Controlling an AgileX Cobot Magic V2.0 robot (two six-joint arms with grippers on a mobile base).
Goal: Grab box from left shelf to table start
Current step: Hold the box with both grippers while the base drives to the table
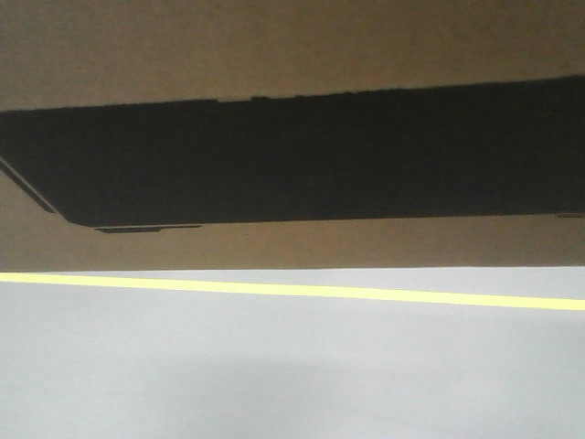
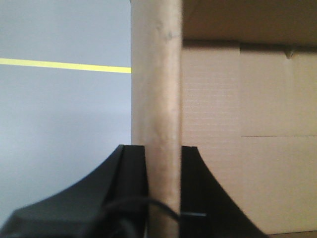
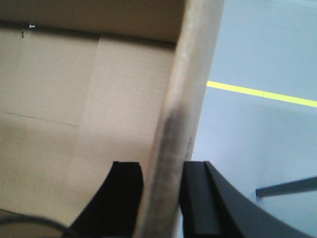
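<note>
The brown cardboard box (image 1: 292, 55) fills the top half of the front view, its wide black panel (image 1: 302, 160) facing the camera. In the left wrist view my left gripper (image 2: 164, 163) is shut on the box's left wall (image 2: 157, 89), one finger outside and one inside. In the right wrist view my right gripper (image 3: 162, 181) is shut on the right wall (image 3: 183, 99) the same way. The box's open inside (image 3: 74, 99) shows bare cardboard. The left shelf and the table are out of view.
Below and beyond the box lies grey floor (image 1: 292, 366) with a yellow line (image 1: 292, 291) across it. A dark bar (image 3: 287, 187) shows on the floor at the right of the right wrist view.
</note>
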